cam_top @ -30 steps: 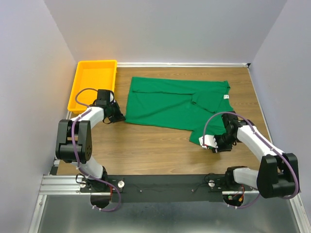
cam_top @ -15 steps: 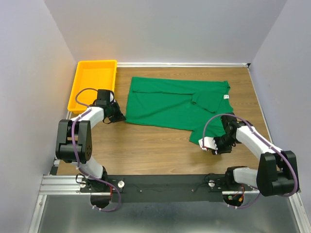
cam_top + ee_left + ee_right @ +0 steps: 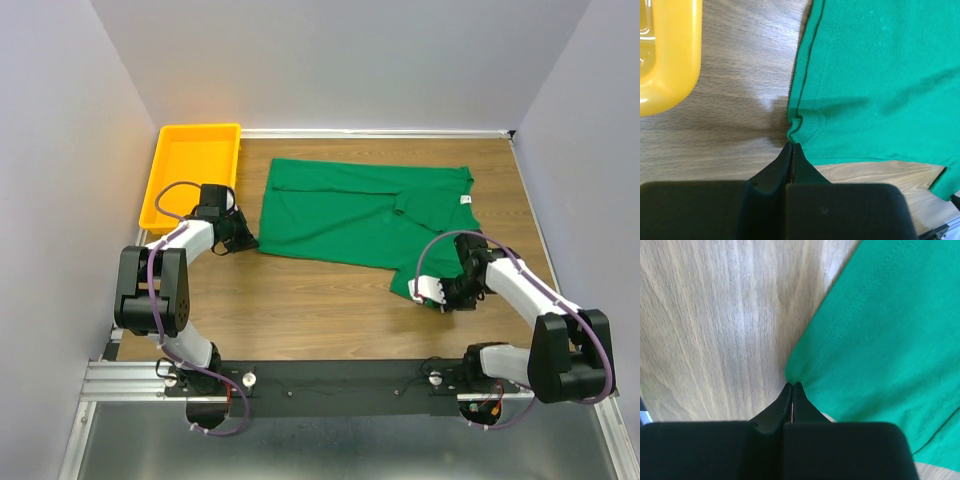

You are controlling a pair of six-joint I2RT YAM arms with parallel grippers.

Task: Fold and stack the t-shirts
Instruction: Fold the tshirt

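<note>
The t-shirt (image 3: 365,215) was laid out across the far half of the table (image 3: 300,310), near the yellow tray (image 3: 165,185). Its near-left hem corner was pinched by the left gripper (image 3: 791,146). The near-right corner was pinched by the right gripper (image 3: 791,386), though how much cloth was caught there could not be made out. Both corners were probably held so the near edge could be lifted together into a fold.
</note>
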